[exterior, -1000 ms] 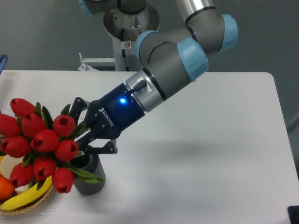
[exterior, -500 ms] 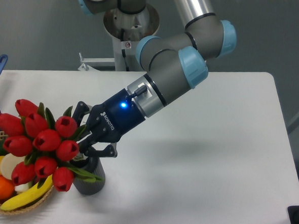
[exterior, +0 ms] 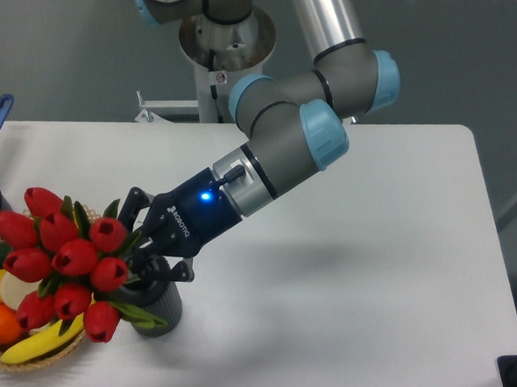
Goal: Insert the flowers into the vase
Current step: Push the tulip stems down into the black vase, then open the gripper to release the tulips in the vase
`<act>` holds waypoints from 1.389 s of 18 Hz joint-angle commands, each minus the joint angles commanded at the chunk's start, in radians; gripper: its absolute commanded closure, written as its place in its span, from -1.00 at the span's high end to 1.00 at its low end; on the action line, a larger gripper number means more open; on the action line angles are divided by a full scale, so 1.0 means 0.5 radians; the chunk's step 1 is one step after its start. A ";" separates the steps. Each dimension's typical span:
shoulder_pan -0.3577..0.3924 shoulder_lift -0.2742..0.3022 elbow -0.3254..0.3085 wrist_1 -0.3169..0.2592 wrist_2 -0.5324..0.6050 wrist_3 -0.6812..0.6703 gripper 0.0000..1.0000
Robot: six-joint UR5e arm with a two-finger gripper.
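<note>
My gripper (exterior: 141, 249) is clamped on the stems of the flowers (exterior: 66, 261), right over the mouth of the vase (exterior: 156, 312). The red heads lean out to the vase's left. I judge the insertion is under way; next I need the stems tipped upright and sunk before letting go. The fruit basket (exterior: 29, 348) sits just left of the vase, under the blooms, so swinging wide risks brushing it.

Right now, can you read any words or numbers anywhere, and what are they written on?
"ROBOTIQ": white letters on the dark navy body of the two-finger gripper, read along its slanted side.
A small red-and-white sticker on the grey robot base: too small to read.
Nothing else carries readable text.
</note>
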 joint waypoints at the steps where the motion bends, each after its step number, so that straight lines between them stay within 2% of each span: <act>1: -0.003 -0.015 -0.003 0.000 0.003 0.015 -0.93; 3: -0.003 -0.037 -0.031 0.003 0.012 0.061 -0.92; 11: 0.018 -0.022 -0.291 0.000 0.015 0.316 -0.71; 17: 0.040 -0.034 -0.316 0.000 0.074 0.319 -0.46; 18: 0.040 -0.037 -0.325 0.000 0.080 0.319 -0.38; 22: 0.067 -0.025 -0.386 0.000 0.080 0.316 0.33; 25: 0.074 -0.012 -0.429 0.000 0.086 0.316 0.61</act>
